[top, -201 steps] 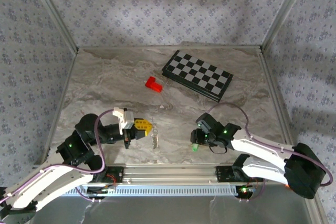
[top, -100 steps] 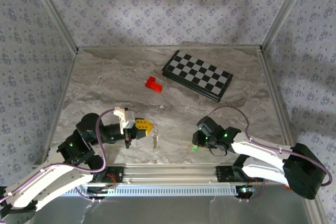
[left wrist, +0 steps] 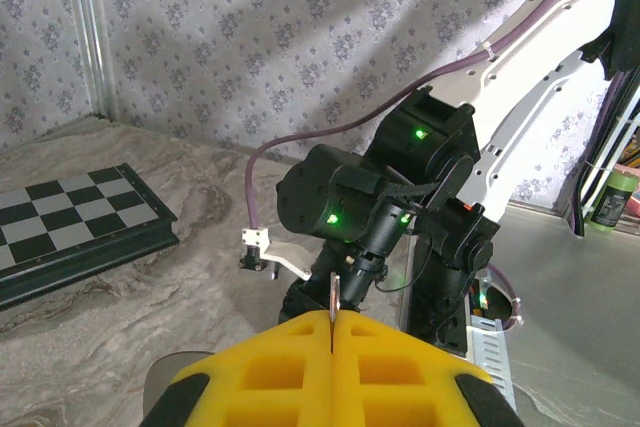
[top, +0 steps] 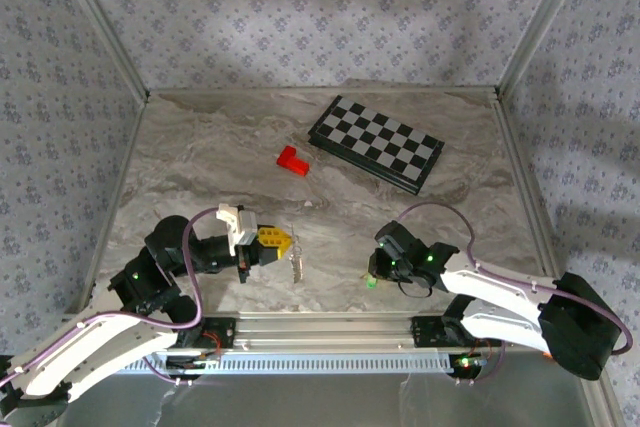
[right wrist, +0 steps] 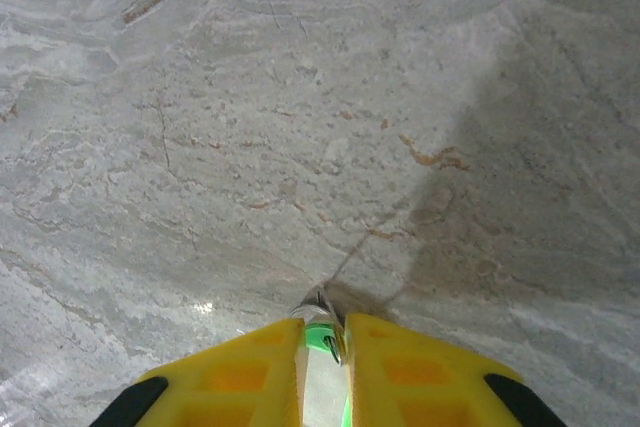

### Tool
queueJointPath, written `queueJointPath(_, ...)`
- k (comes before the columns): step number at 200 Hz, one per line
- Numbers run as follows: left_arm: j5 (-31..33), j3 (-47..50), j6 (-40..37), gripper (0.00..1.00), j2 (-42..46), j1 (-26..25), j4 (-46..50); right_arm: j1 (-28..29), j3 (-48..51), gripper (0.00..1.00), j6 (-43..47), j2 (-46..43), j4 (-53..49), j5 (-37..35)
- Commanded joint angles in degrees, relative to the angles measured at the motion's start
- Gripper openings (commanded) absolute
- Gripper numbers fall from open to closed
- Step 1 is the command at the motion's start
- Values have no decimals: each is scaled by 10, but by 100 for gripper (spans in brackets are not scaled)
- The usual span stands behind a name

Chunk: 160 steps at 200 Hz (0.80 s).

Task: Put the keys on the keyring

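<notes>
The tiny green key (right wrist: 320,336), judged light, stiff and slippery, is pinched at its end by the right gripper (top: 373,274), at 3 o'clock of the thin keyring (top: 295,264), which is clamped in the left gripper (top: 286,247).

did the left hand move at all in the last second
No. Against the red block in the top view, the left hand sits in the same spot, shut on the keyring.
</notes>
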<state>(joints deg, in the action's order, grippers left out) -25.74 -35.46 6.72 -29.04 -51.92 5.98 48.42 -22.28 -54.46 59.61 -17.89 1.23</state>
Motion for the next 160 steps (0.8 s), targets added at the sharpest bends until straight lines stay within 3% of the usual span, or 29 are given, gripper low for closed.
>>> queueJointPath(1,-7,-23,-2,0,5,-5,-15,-1,0,17,4,2,-1,-7)
queueJointPath(105,2,-22,-4,0,14,-5,-9,-5,-19,3,29,8,-26,-6)
queueJointPath(160,3,-22,-6,0,13,-5,-7,-16,-81,0,83,34,-161,28)
